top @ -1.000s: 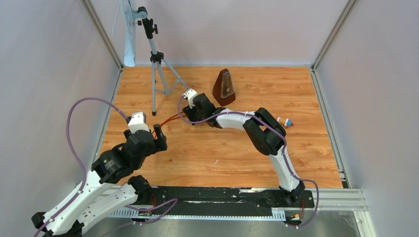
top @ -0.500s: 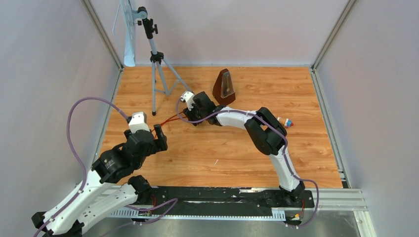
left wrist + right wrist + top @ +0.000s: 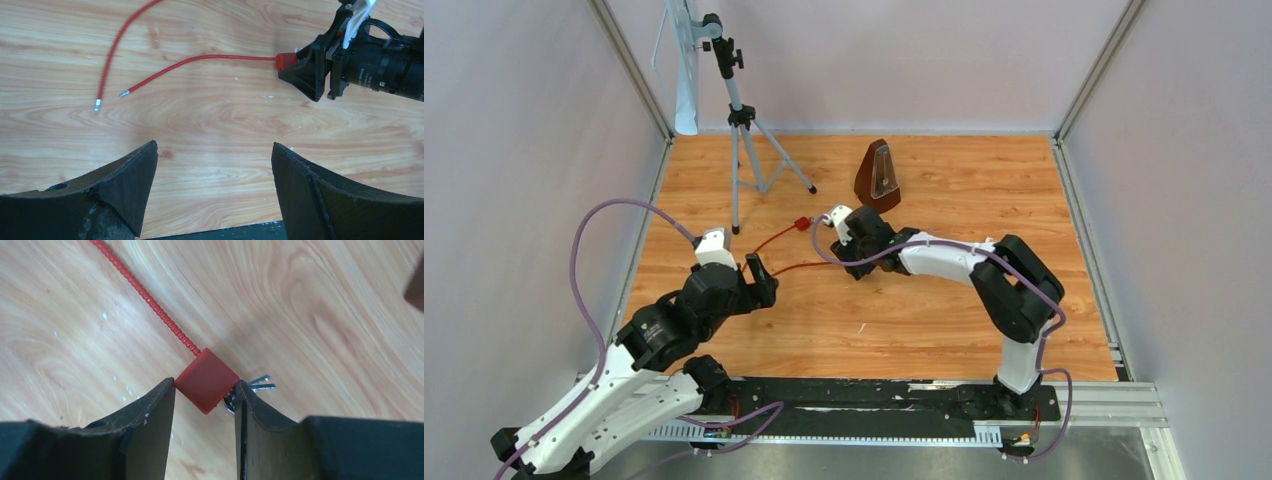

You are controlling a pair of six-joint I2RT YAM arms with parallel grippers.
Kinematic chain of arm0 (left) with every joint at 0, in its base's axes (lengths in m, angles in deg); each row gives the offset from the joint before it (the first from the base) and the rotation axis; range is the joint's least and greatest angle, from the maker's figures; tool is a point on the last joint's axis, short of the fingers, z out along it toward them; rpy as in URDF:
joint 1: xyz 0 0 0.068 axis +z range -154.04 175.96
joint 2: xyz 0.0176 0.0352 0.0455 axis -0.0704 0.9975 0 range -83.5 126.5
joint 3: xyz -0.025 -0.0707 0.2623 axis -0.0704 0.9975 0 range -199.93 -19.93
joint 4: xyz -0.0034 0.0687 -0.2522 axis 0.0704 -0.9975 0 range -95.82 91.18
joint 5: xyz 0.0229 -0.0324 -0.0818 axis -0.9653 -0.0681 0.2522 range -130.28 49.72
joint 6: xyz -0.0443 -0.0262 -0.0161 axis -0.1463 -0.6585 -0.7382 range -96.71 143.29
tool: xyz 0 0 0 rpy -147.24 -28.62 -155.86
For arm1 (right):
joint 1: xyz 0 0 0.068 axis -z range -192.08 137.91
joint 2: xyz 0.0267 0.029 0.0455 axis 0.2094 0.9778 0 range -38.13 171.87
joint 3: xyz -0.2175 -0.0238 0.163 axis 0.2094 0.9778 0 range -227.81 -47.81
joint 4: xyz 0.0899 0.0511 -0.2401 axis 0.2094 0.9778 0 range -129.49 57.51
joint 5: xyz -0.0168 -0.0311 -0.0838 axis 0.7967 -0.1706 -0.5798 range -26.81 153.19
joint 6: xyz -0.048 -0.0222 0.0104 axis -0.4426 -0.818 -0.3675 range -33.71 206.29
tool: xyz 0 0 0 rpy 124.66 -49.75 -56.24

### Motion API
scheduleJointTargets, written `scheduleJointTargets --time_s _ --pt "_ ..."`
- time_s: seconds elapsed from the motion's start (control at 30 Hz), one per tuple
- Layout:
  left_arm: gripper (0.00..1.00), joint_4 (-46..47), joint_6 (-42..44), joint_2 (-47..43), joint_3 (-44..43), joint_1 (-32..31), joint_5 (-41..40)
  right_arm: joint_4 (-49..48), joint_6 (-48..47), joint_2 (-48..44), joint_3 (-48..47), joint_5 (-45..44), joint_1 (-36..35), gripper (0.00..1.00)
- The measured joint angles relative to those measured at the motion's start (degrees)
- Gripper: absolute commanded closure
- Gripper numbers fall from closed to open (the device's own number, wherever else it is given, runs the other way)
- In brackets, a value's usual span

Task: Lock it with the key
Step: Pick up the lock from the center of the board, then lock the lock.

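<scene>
Presently I find the right gripper point(image 3: 205, 385) clamped on the red lock point(image 3: 204, 374); left gripper point(image 3: 214, 147), jaws apart, hangs left.

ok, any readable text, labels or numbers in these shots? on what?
No text can be read.
White print on the right arm's black wrist housing: too blurred to read.
Brown pyramid-shaped metronome: any scale is too small to read.
Red square lock body: no marking visible.
</scene>
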Motion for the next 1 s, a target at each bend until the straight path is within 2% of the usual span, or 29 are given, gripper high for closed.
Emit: scheduleJointTargets --time_s 0.3,0.47,0.67,0.87,1.0 --pt "0.1 11.56 0.61 3.69 3.28 0.0 9.86 2.51 7.91 -14.6 9.79 -8.94 0.0 0.68" --pt "0.1 16.31 3.15 8.57 2.23 0.0 12.74 2.47 11.65 -23.91 12.85 -9.22 0.0 0.67" --pt "0.1 23.76 1.53 13.49 1.77 0.0 14.6 2.21 17.88 -31.65 15.15 -7.65 0.0 0.67" --pt "0.11 39.8 -4.68 18.91 5.4 0.0 16.72 2.29 25.62 -35.36 18.86 -4.59 0.0 0.67" --pt "0.11 50.47 -9.57 25.92 8.9 0.0 18.51 2.25 28.85 -38.18 20.98 -2.75 0.0 0.66"
